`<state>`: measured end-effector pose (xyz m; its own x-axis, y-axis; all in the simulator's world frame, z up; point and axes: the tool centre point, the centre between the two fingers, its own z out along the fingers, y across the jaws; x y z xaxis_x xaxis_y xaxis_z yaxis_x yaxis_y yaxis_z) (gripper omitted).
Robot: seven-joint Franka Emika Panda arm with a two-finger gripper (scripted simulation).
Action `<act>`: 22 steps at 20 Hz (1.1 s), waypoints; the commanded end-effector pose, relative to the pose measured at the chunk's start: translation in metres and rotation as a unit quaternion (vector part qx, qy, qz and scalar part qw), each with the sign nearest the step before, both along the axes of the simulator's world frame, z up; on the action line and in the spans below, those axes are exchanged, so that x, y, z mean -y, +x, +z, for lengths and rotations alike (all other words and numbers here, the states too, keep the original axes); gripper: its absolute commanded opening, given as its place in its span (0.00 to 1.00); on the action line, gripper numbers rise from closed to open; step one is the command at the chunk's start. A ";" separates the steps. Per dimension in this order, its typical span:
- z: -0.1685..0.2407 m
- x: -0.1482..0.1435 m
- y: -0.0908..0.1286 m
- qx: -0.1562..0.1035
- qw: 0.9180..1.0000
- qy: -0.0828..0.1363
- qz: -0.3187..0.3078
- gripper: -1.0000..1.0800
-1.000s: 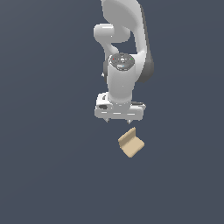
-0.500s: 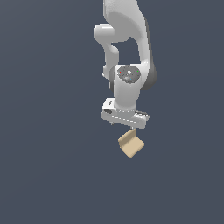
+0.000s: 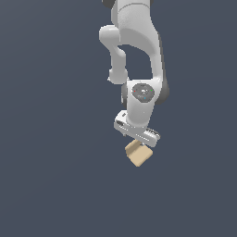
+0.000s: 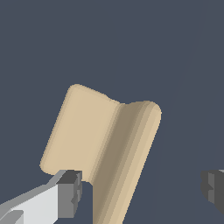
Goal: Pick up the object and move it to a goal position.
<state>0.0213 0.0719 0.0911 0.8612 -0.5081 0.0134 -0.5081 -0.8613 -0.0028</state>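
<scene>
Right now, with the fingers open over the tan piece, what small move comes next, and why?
Probably ease down a bit, then close. The gripper is open and the tan piece sits between its fingers, its raised plate nearer one finger, and is not yet clamped.

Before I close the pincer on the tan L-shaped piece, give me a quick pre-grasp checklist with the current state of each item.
1. Pincer open: ok, the two fingertips stand wide apart in the wrist view.
2. L-shaped piece between the fingertips: ok, its bend runs through the gap.
3. Piece centred in the gap: not ok, it sits close to one fingertip, far from the other.
4. Fingertips touching the piece: cannot tell, one looks very near its flat plate.
5. Pincer low enough: cannot tell; in the exterior view the hand covers the top of the piece.
6. Goal position: cannot tell, no marker shows.
</scene>
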 end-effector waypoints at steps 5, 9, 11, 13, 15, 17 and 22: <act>-0.027 -0.013 0.010 -0.003 0.997 0.001 -0.082 0.96; -0.040 -0.019 0.016 -0.004 0.992 0.002 -0.123 0.96; -0.045 -0.021 0.019 -0.004 0.990 0.002 -0.139 0.96; -0.050 -0.023 0.021 -0.005 0.988 0.002 -0.153 0.96; -0.053 -0.025 0.023 -0.005 0.987 0.003 -0.164 0.96; -0.056 -0.026 0.024 -0.006 0.985 0.003 -0.172 0.96; -0.058 -0.026 0.026 -0.006 0.984 0.003 -0.180 0.96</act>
<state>0.0562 0.0961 0.0521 0.6245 -0.7809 0.0137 -0.7806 -0.6246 -0.0238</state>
